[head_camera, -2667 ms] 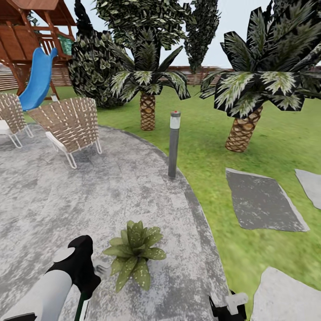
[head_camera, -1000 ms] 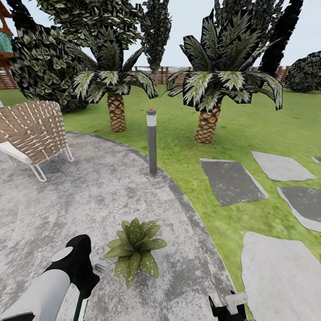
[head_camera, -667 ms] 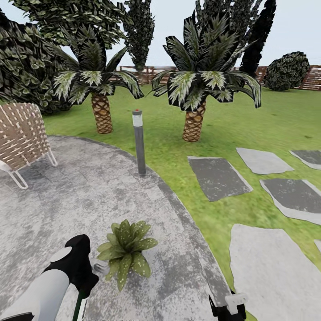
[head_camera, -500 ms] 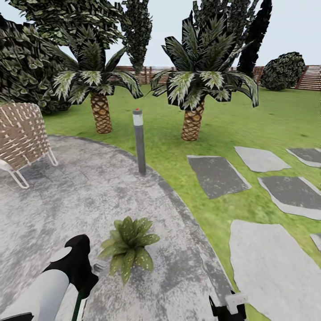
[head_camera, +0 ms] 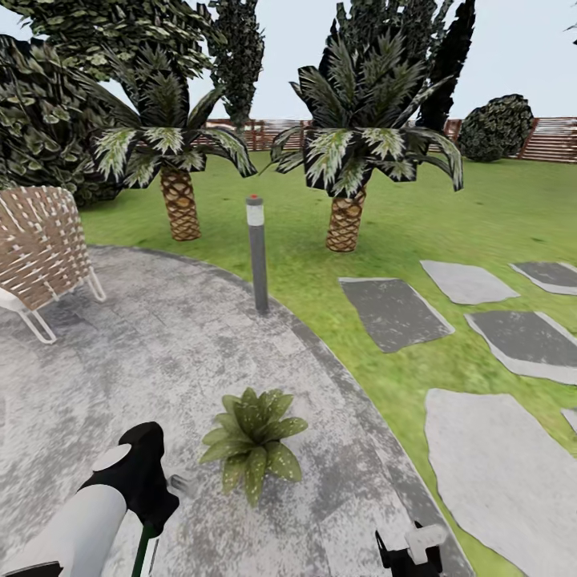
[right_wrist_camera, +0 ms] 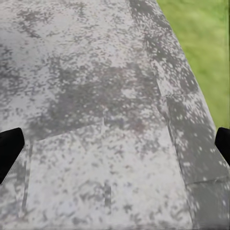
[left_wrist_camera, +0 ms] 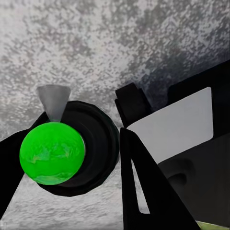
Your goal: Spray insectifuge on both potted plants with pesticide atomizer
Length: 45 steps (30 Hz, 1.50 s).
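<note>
Gripping pesticide atomizer [left_wrist_camera: 52, 152], left tool [head_camera: 152, 513], potted plant [head_camera: 255, 439] beside

The head camera looks forward and down across the round stone patio [head_camera: 160, 344] toward palms and a fence. Both wrist cameras point straight down, close to that same patio paving [right_wrist_camera: 96, 96], the one on the right also catching the lawn [right_wrist_camera: 201, 43] edge.
</note>
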Tool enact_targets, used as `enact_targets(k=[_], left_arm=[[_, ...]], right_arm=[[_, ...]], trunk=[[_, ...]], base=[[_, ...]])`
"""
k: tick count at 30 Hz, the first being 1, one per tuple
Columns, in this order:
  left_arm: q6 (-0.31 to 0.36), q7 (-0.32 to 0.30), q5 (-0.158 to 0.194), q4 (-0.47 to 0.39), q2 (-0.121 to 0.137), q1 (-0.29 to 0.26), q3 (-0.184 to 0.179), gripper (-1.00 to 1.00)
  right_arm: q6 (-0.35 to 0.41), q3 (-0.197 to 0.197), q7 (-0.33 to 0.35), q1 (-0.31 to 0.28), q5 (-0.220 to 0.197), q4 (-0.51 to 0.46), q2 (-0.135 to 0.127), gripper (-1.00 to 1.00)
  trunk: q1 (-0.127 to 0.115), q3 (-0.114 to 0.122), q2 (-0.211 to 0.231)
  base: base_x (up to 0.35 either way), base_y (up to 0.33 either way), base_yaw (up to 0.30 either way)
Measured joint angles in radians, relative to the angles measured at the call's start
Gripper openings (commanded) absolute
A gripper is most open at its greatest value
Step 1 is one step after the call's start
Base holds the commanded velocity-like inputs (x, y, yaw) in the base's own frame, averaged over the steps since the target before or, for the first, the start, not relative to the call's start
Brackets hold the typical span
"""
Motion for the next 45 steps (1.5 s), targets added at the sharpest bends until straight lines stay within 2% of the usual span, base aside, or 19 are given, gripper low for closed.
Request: enact_targets(k=[10, 17, 21, 29, 35, 45], left_arm=[[0.000, 0.000, 0.000, -0.005, 0.001, 0.000, 0.007, -1.00], [-0.002, -0.011, 0.001, -0.010, -0.002, -0.014, 0.000, -1.00], [-0.008, -0.017, -0.003, -0.014, 0.006, -0.032, -0.006, -1.00], [-0.008, -0.019, -0.001, -0.001, -0.008, -0.092, -0.004, -1.00], [-0.010, -0.018, -0.001, 0.019, 0.003, -0.082, -0.013, -1.00], [-0.010, -0.019, -0.005, 0.039, -0.007, -0.083, -0.006, -1.00]], right_arm=[[0.000, -0.001, 0.000, 0.000, 0.000, 0.001, 0.000, 1.00], [0.000, 0.001, 0.000, 0.000, 0.001, 0.003, 0.000, 1.00], [0.000, 0.001, 0.000, 0.000, 0.001, 0.003, 0.000, 1.00], [0.000, 0.001, -0.001, 0.000, 0.001, 0.004, 0.000, 1.00], [0.001, 0.001, -0.001, 0.000, 0.001, 0.005, 0.000, 1.00], [0.001, 0.001, 0.000, 0.000, 0.001, 0.005, 0.000, 1.00]], trunk=[[0.000, 0.000, 0.000], [0.000, 0.000, 0.000], [0.000, 0.000, 0.000], [0.000, 0.000, 0.000], [0.000, 0.000, 0.000], [0.000, 0.000, 0.000]], base=[[0.042, 0.301, -0.298], [0.156, 0.249, -0.288], [0.003, 0.004, -0.010], [0.000, 0.000, 0.000], [0.000, 0.106, 0.000], [-0.009, 0.292, -0.184]])
